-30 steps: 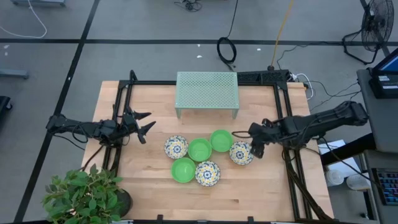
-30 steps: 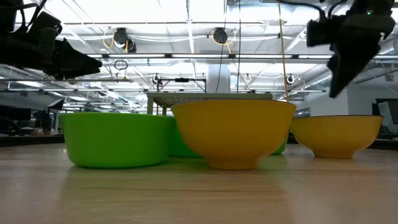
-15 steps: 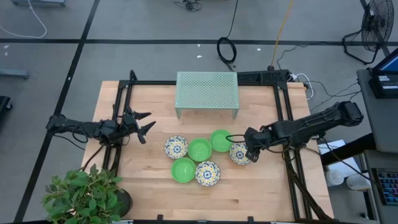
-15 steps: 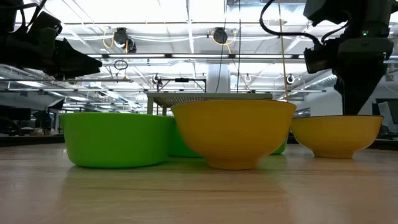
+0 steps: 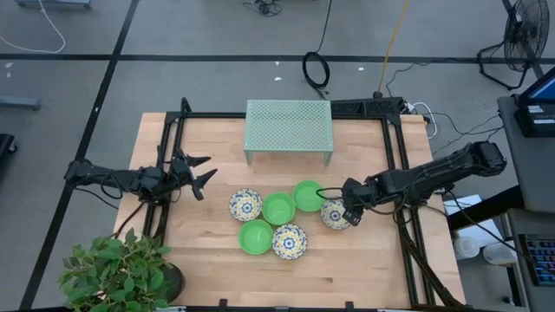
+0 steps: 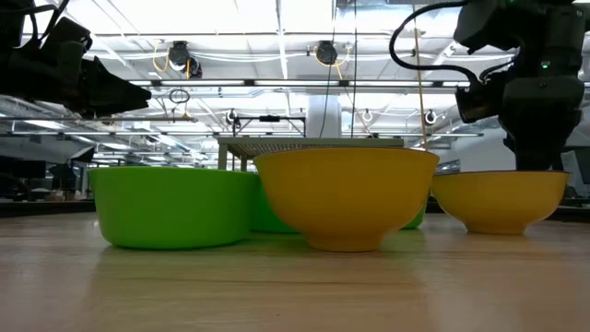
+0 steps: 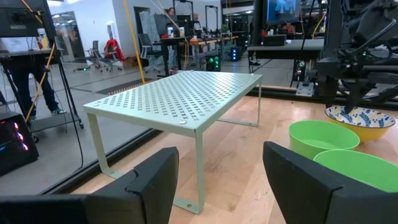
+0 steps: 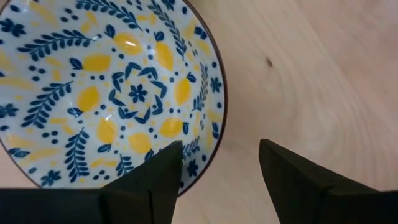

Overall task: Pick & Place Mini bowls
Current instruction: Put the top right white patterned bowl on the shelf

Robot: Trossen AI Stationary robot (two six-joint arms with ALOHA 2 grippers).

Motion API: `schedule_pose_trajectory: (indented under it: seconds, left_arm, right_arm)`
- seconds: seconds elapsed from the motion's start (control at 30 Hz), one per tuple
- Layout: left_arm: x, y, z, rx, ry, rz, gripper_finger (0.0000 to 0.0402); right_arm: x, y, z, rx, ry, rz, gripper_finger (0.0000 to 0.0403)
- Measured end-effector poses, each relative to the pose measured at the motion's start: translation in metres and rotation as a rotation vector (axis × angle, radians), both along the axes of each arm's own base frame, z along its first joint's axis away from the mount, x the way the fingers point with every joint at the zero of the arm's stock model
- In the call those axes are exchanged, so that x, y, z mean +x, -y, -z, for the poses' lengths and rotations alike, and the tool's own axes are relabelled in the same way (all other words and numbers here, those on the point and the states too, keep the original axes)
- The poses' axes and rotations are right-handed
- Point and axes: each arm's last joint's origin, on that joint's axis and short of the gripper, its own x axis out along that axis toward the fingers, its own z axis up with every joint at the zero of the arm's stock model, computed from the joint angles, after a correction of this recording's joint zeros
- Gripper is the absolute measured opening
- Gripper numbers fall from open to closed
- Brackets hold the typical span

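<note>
The right pincer hangs over the outer rim of the rightmost patterned bowl, spread apart and grasping nothing. In the right wrist view one finger sits over the bowl's painted inside and the other over bare wood, so the rim runs between them; whether either finger touches it cannot be told. From the low view the pincer stands just above that bowl.

Away from the bowl, on the pincer's far side, the desk lies bare out to the black frame rail. On the bowl's other side room is tight: a green bowl sits just beside it, then a second green bowl and another patterned bowl. A third green bowl and a patterned bowl lie nearer the front edge of the desk. The six bowls crowd close together.

The pale green mesh rack stands well apart toward the back edge.

The left pincer waits spread and empty near the left frame rail, well clear of the bowls. A potted plant fills the front left corner.
</note>
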Motion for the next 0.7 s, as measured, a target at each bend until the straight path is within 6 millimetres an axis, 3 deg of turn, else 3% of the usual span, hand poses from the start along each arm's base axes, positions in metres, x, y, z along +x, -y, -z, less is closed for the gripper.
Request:
schedule_pose_trajectory:
  seconds: [0.43,0.7]
  left_arm:
    - [0.0,0.0,0.0,0.0,0.0,0.0,0.0237]
    - [0.0,0.0,0.0,0.0,0.0,0.0,0.0237]
  right_arm:
    - [-0.0021,0.0004,0.0035,-0.002,-0.011,-0.001,0.0198]
    - [-0.002,0.0005,0.0034,-0.006,-0.01,-0.012,0.0134]
